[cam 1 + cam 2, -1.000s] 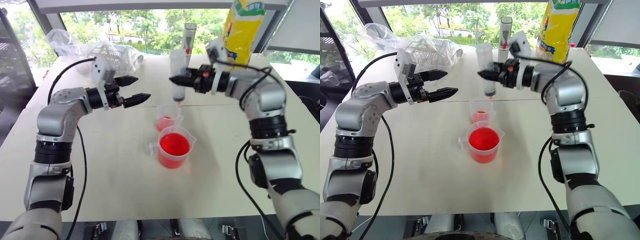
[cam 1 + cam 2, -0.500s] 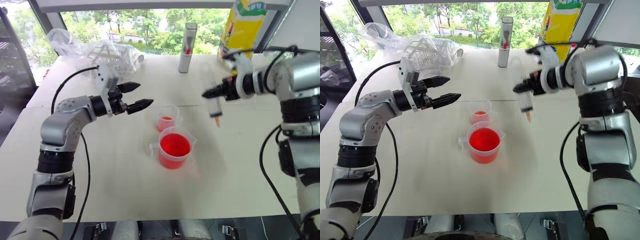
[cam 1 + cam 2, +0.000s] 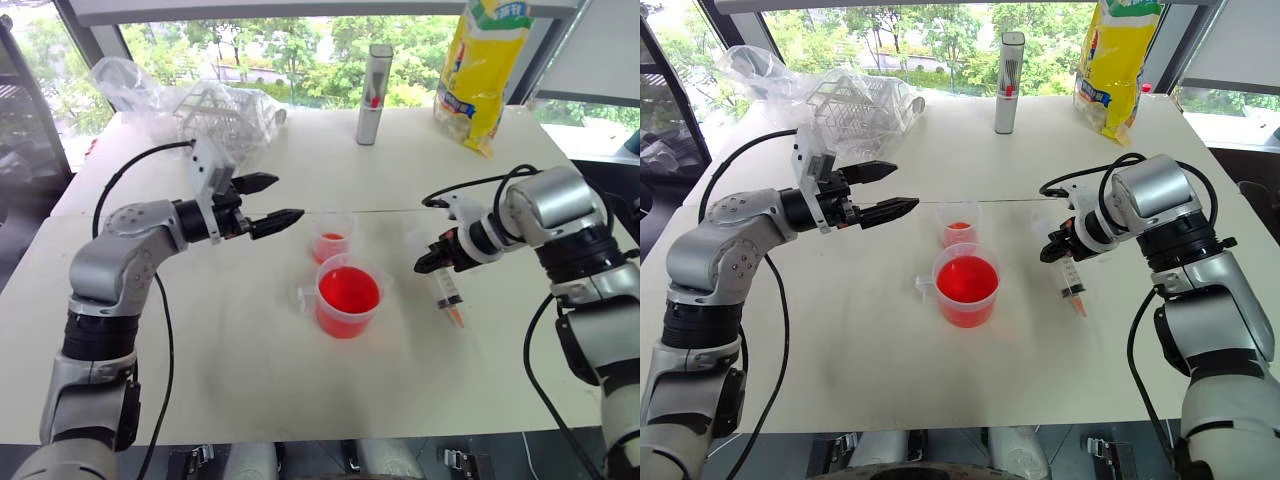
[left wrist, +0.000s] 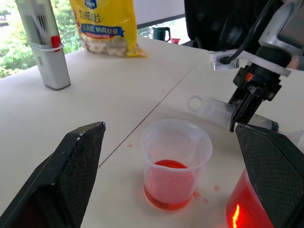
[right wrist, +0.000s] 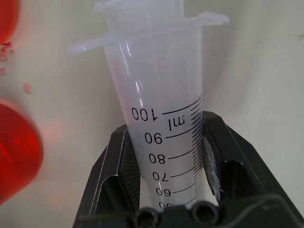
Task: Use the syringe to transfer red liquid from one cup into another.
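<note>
The left gripper (image 3: pixel 278 200) hangs wide open beside the small cup (image 3: pixel 333 236), holding nothing. Just nearer sits the measuring cup (image 3: pixel 348 297). At right, the right gripper (image 3: pixel 432 262) clamps the syringe (image 3: pixel 446 285) low over the table (image 3: pixel 250 370); its orange tip could drip or strike the surface.

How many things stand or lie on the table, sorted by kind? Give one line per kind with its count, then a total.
Clear cups holding red liquid: 2 (measuring cup, small cup)
Syringes: 1 (syringe, clamped in the right gripper)
Grey upright tubes: 1
Yellow bags: 1
Clear plastic bags with a rack inside: 1
Total: 6
</note>
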{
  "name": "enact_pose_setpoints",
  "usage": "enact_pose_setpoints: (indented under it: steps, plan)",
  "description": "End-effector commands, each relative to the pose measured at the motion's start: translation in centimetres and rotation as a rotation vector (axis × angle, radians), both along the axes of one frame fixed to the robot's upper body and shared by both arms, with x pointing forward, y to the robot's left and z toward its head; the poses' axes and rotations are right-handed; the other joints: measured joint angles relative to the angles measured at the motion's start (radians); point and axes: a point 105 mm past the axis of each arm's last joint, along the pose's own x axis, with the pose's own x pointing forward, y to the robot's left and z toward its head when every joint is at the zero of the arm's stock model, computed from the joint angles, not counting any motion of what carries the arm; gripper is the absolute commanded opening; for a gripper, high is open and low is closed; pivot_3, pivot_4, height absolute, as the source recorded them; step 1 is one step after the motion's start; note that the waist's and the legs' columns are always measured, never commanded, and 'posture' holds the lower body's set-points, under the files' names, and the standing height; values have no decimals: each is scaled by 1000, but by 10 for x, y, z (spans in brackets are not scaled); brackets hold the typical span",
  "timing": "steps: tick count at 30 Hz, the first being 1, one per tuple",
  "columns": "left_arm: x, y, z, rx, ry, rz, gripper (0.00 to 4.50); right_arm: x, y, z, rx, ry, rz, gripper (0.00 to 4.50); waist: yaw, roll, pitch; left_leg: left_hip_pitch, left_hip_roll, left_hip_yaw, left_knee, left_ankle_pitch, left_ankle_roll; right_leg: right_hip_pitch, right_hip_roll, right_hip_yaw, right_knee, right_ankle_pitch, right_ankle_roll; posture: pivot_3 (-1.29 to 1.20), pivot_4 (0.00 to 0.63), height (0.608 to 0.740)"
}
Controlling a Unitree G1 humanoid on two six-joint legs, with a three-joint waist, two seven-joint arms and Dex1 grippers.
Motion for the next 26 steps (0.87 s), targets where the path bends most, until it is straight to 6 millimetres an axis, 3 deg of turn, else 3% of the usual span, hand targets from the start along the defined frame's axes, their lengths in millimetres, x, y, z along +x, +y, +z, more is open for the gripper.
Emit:
enact_pose_setpoints:
  steps: [1,4,5,9,13,16,22,26]
  plan:
    - [-8,-7,10,1,-41,-29,4500,3,-1,1,-3,-14,-25,2866,1,0,0,0,0,0,0,0,0,0,0,0,0,0,0,0,150,740]
    - [-16,-10,10,6,-29,-65,4500,2,2,3,13,-20,-16,4296,1,0,0,0,0,0,0,0,0,0,0,0,0,0,0,0,150,740]
    - [-19,-10,8,15,-24,-75,4500,2,2,5,17,-26,-10,4434,1,0,0,0,0,0,0,0,0,1,0,0,-1,0,0,0,150,740]
    - [-25,-9,9,12,-11,-91,4500,1,2,18,25,-73,23,4434,0,0,0,0,0,0,0,0,0,1,0,0,-1,0,0,0,150,740]
    - [-37,-5,7,37,10,-114,4500,-9,-5,49,5,-211,111,4434,1,0,0,0,0,-1,-1,0,0,0,0,0,-2,0,0,0,150,740]
    - [-40,4,6,63,19,-85,4500,-20,-11,76,-39,-410,261,4434,4,0,0,0,0,-1,-2,0,0,1,0,-1,-5,0,0,0,150,740]
    - [-50,20,1,125,43,-62,4500,-63,2,117,-7,-761,672,4434,1,-1,0,1,1,-2,-3,0,0,4,0,-2,-8,0,1,0,150,740]
    - [-56,26,-3,155,69,-73,4500,-89,-2,118,75,-749,788,4434,1,-1,0,4,1,-2,-2,0,0,8,-1,-3,-9,0,1,0,150,740]
